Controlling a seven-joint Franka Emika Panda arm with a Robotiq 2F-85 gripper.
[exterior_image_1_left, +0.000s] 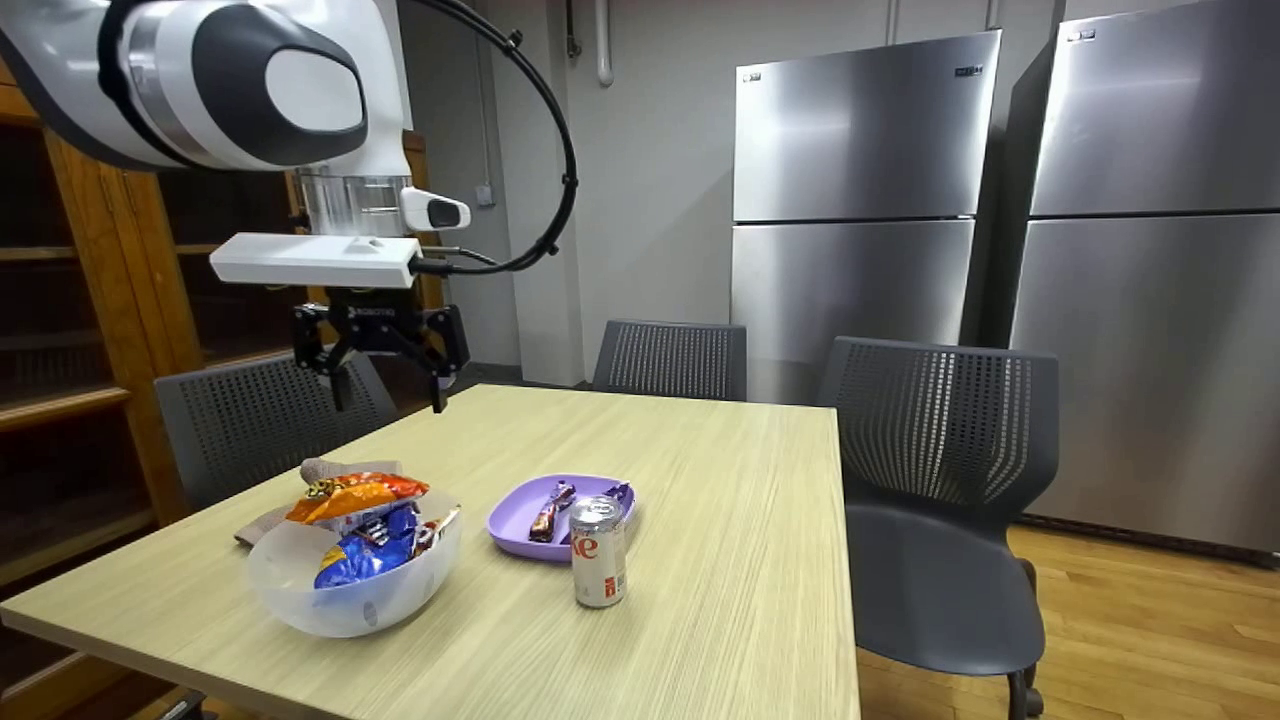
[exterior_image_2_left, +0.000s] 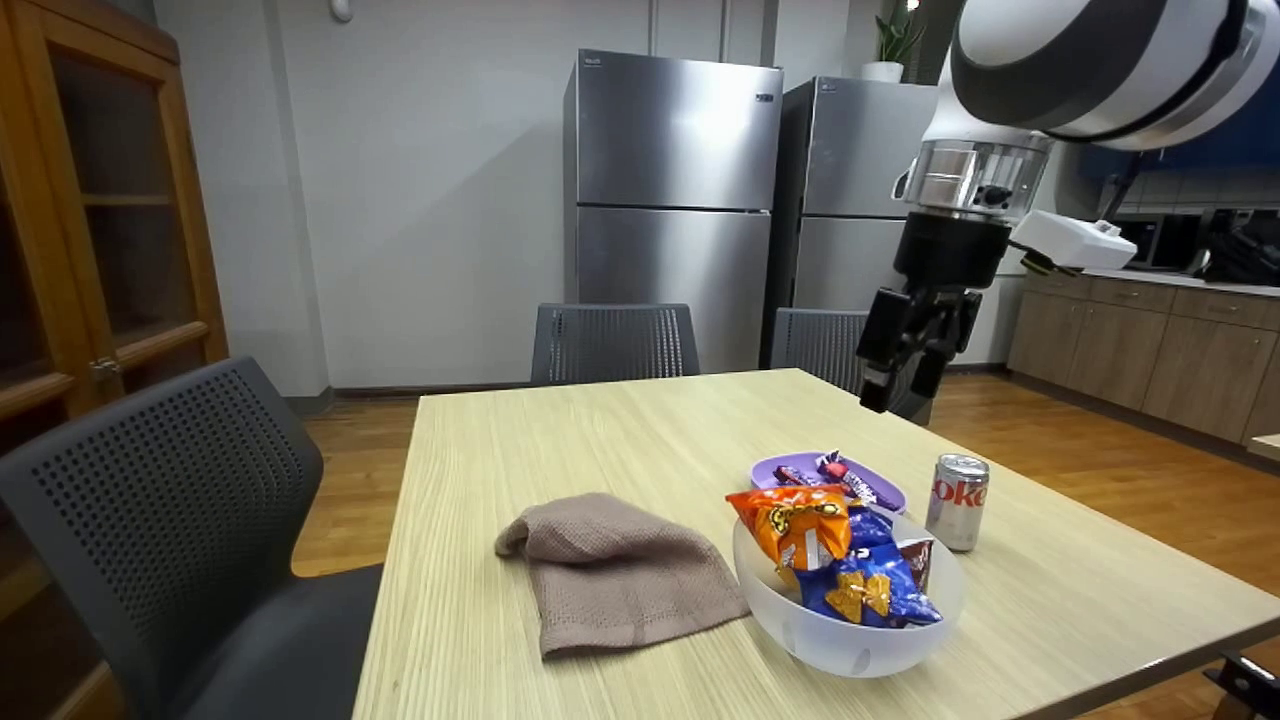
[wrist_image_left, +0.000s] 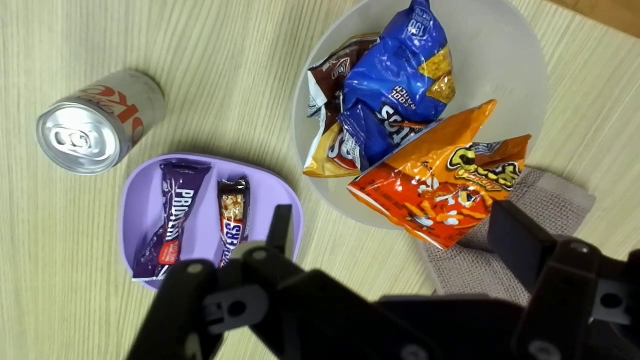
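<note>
My gripper (exterior_image_1_left: 390, 398) is open and empty, held above the table; it also shows in the wrist view (wrist_image_left: 400, 232). Below it is a translucent bowl (wrist_image_left: 505, 65) holding an orange Cheetos bag (wrist_image_left: 440, 190) on top, a blue Doritos bag (wrist_image_left: 395, 80) and a brown-and-yellow packet (wrist_image_left: 345, 65). The Cheetos bag overhangs the bowl's rim. A purple plate (wrist_image_left: 272, 195) beside the bowl holds a Snickers bar (wrist_image_left: 233, 212) and a purple protein bar (wrist_image_left: 177, 205), partly covered by the gripper in the wrist view. A Diet Coke can (wrist_image_left: 105, 120) stands upright near the plate.
A crumpled brown cloth (exterior_image_2_left: 640, 590) lies on the light wooden table (exterior_image_2_left: 520, 450) beside the bowl. Dark chairs (exterior_image_1_left: 935, 510) stand around the table. A wooden glass-door cabinet (exterior_image_1_left: 150, 300) and steel refrigerators (exterior_image_1_left: 860, 150) stand behind.
</note>
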